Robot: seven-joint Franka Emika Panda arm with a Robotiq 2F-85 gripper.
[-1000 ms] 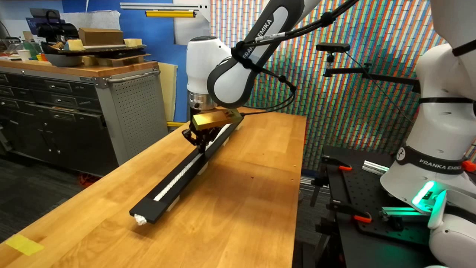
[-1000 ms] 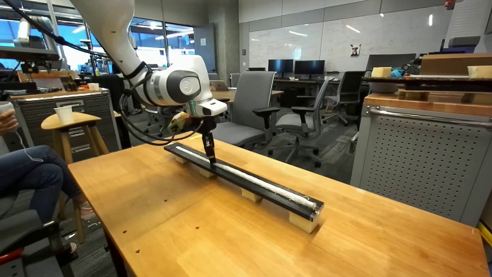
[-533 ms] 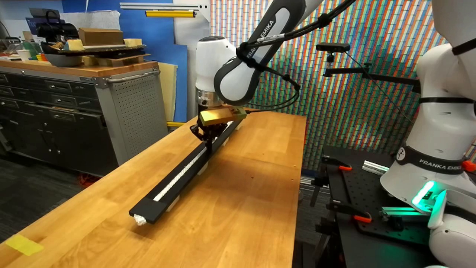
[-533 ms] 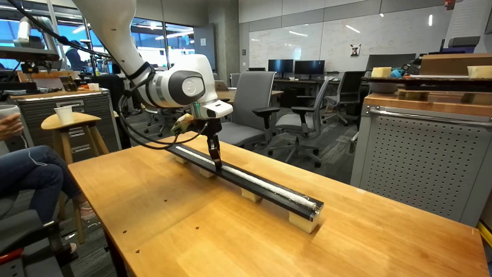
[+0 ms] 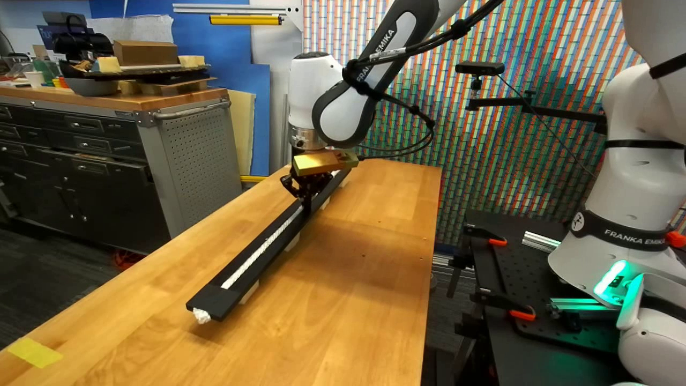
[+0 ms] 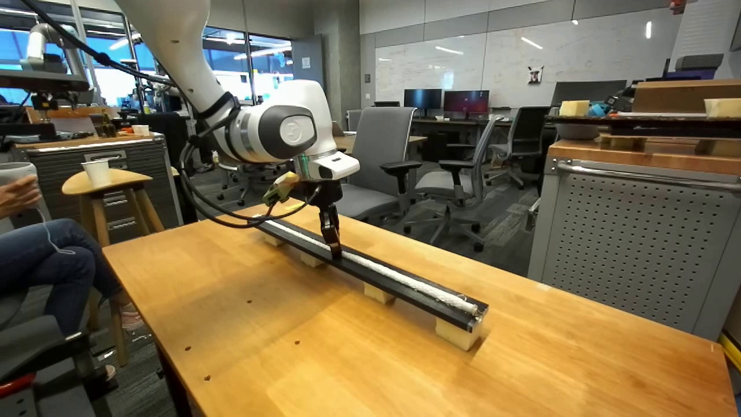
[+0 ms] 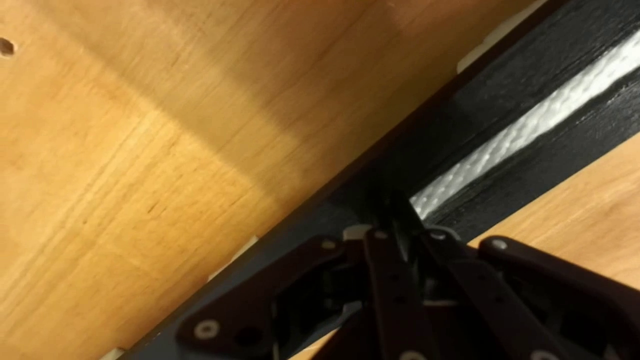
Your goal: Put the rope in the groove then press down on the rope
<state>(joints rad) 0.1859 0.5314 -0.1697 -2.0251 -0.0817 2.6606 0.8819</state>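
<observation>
White rope (image 5: 261,247) lies along the groove (image 7: 480,145) of the black bar (image 7: 550,157), which rests on pale blocks (image 6: 457,335) above the bench (image 6: 376,347). The claw (image 6: 336,253) has its fingers together, with nothing seen gripped between them; the tips appear to bear on the rope partway along the bar. Their exact contact is lost in shadow in the wrist view. Step in hand, as judged: pressing down.

Possible faults and causes:
1. Rope bunching or lifting: likely if the claw slides under heavy load and friction drags the rope lengthwise.
2. Bar tipping or shifting: possible if force falls off-centre, or midway between blocks.
3. Rim contact: possible if sideways drift carries the tips off the rope and onto the groove's edge.
4. Incomplete seating: possible toward the ragged-looking rope end (image 6: 476,311), where the rope appears to stand slightly proud and may need firmer pressure.
</observation>
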